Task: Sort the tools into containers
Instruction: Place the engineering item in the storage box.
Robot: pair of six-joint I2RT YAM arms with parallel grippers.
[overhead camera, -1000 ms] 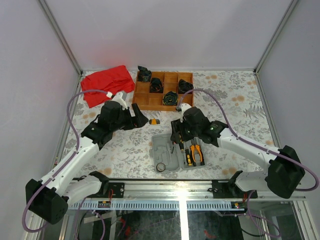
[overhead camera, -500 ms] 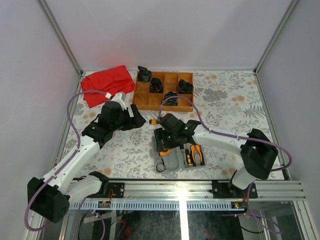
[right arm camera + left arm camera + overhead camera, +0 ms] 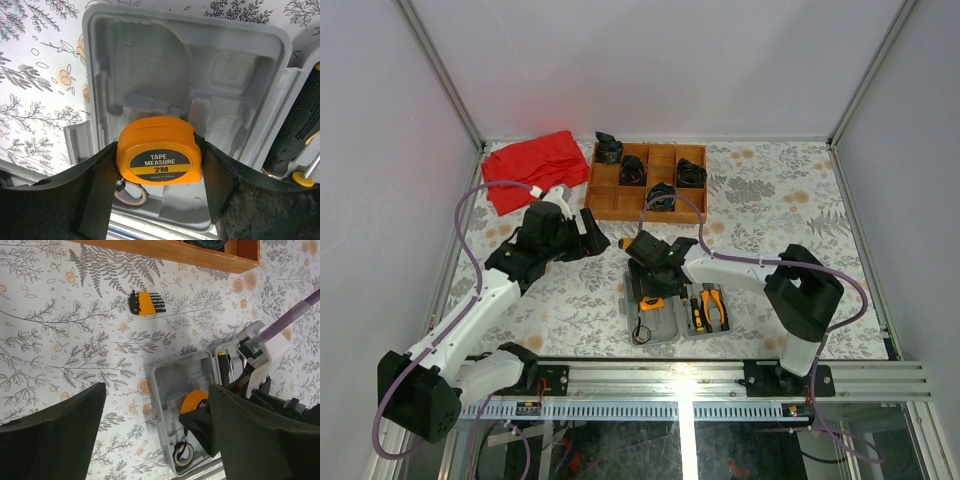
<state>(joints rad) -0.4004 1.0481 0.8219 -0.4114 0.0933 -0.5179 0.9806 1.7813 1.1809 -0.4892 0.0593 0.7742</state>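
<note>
Right wrist view is showing the right gripper clamping the tape measure by its sides, label up, probably for lowering it flat into the grey case beneath. The recess walls are leaving little side room. Farther off, the left gripper is hanging wide and empty. The small yellow-grey piece is lying in the open, near the wooden tray.

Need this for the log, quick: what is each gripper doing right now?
Left gripper: open, holding nothing.
Right gripper: closed on the orange tape measure, over the grey case.
</note>
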